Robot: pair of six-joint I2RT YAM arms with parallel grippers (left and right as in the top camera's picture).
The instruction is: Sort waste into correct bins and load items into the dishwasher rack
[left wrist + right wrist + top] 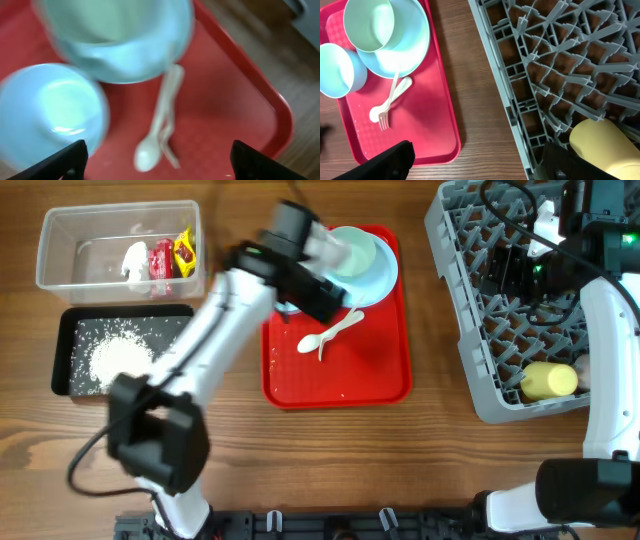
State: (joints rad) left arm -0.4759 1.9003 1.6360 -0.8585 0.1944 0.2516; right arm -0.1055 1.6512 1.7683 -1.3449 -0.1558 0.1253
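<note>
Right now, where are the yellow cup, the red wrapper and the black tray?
yellow cup (pixel 548 380), overhead view, middle of its side.
red wrapper (pixel 162 258), overhead view, its middle.
black tray (pixel 62 352), overhead view, its left rim.

A white plastic spoon (pixel 159 131) lies on the red tray (pixel 225 120), beside the left bowl (pixel 50 117), below the upper bowl (pixel 120 45). The left gripper (pixel 160 164) stands wide open.
</note>
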